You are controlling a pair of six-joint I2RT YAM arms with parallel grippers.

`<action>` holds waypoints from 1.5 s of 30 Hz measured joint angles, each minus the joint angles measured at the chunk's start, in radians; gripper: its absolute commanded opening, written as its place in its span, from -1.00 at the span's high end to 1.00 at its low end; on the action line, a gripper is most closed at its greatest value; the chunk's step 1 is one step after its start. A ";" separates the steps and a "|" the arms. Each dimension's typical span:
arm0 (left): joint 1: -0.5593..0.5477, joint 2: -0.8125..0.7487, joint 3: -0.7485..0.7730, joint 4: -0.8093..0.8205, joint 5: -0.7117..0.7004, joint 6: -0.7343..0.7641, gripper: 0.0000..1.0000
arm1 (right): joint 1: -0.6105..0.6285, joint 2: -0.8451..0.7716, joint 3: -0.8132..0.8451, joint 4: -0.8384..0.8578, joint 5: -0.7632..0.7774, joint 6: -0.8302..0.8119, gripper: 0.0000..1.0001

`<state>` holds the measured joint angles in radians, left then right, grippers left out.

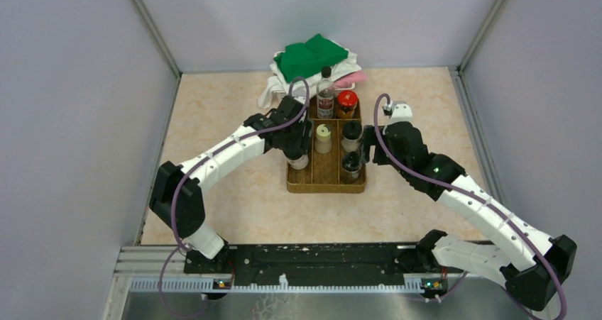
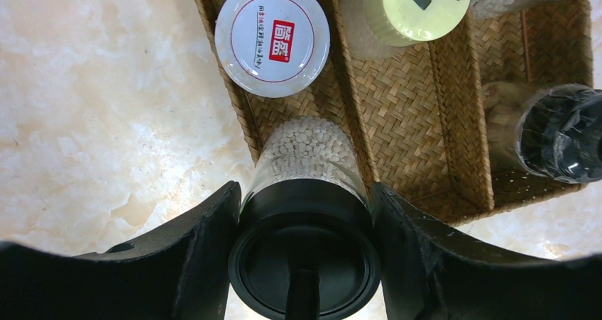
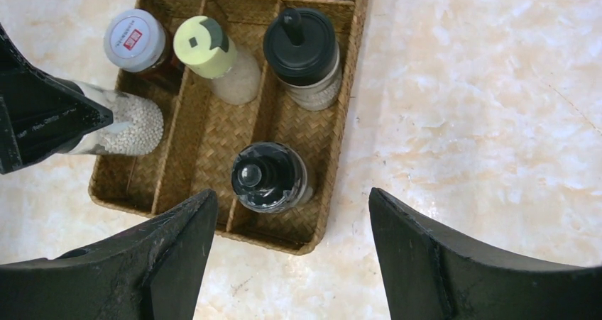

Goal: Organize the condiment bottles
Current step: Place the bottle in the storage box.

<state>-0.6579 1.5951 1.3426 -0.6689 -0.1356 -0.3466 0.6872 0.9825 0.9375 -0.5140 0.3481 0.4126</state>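
My left gripper is shut on a black-capped jar of white grains and holds it in the front left compartment of the brown woven tray. I cannot tell whether the jar touches the tray floor. A white-lidded jar stands behind it. A yellowish-lidded bottle is in the middle compartment. A black-lidded jar and a black-topped bottle are in the right one. The tall clear bottle and a red-lidded jar stand at the tray's back. My right gripper is open and empty above the tray's front right corner.
A pile of green and white cloths lies just behind the tray against the back wall. Grey walls close in the left, right and back sides. The beige marble tabletop shows bare on both sides of the tray.
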 measured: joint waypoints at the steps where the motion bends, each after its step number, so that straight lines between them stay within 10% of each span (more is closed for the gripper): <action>1: -0.005 0.006 -0.007 0.009 -0.008 0.000 0.57 | -0.002 -0.004 -0.004 -0.005 0.002 0.001 -0.55; 38: -0.035 0.103 -0.026 0.068 -0.069 0.000 0.05 | -0.016 -0.010 -0.041 -0.006 -0.001 0.011 -0.55; 41: -0.037 0.113 -0.026 0.071 -0.075 0.000 -0.93 | -0.016 -0.010 -0.041 -0.006 -0.001 0.011 -0.55; 45: -0.038 0.116 -0.026 0.069 -0.097 0.005 -0.98 | -0.017 -0.010 -0.042 -0.005 -0.001 0.011 -0.55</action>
<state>-0.6956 1.7115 1.3163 -0.5999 -0.2321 -0.3420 0.6704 0.9730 0.8951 -0.5194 0.3470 0.4232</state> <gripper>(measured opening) 0.978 0.774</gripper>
